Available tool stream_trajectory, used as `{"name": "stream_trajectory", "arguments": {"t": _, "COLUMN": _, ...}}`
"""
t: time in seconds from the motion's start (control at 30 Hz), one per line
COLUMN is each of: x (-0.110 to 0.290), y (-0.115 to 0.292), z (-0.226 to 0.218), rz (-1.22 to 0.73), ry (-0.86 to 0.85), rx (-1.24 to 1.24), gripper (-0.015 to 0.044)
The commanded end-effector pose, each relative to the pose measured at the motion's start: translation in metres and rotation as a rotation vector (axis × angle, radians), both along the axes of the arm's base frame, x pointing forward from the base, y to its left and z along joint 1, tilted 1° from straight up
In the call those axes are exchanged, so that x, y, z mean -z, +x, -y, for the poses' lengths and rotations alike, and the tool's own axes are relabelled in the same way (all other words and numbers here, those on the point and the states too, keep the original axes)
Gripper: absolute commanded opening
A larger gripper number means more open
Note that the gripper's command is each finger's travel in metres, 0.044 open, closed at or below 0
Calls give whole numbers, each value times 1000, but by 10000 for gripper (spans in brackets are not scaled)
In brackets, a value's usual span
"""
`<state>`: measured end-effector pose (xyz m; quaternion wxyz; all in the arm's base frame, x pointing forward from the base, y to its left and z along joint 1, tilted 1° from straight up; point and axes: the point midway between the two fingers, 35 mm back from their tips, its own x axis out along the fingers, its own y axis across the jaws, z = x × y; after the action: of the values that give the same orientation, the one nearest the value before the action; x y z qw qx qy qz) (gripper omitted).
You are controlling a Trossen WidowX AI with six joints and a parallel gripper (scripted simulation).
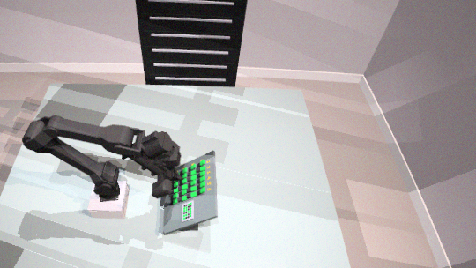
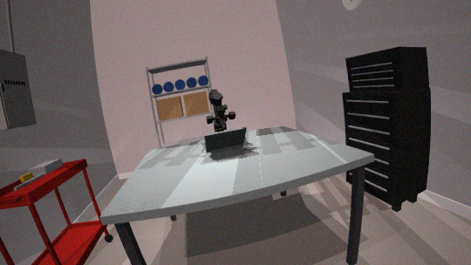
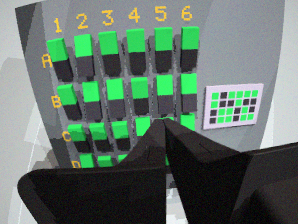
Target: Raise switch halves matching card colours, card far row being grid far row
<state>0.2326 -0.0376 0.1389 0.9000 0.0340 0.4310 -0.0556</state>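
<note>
The rocker switches sit in a grid on a grey panel, with columns numbered one to six and rows lettered from A at the far edge. Each is a small rigid cap, green on its far half and dark grey on its near half. They look like stiff, pivoting parts that should snap over under a firm push, so nothing here wants gripping: the place to bear on is the raised end of a cap, pressed straight down and near its outer tip, where leverage is best and a slip onto the neighbouring cap is least likely. The caps stand close together, so a blunt or off-centre contact could tip the wrong one. The gripper has its fingers drawn fully together with nothing between them, forming a single narrow point suited to poking. That point hangs over row C, at about columns four and five, with rows A and B beyond it and the lower rows hidden under its body; whether it touches a cap is hard to say from the wrist view. The reference card lies on the same panel just to the right of the fingertips, its squares small but clear enough to read. The panel is propped at a tilt on the table.
</note>
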Motion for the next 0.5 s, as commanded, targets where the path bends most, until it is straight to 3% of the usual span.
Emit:
{"name": "stream_trajectory", "arguments": {"t": 0.0, "x": 8, "y": -5, "z": -26, "rz": -16, "ry": 3, "rx": 6, "gripper": 0}}
{"name": "stream_trajectory", "arguments": {"t": 0.3, "x": 17, "y": -19, "z": -78, "rz": 21, "ry": 1, "rx": 4, "gripper": 0}}
{"name": "stream_trajectory", "arguments": {"t": 0.47, "x": 23, "y": -15, "z": -82, "rz": 21, "ry": 2, "rx": 3, "gripper": 0}}
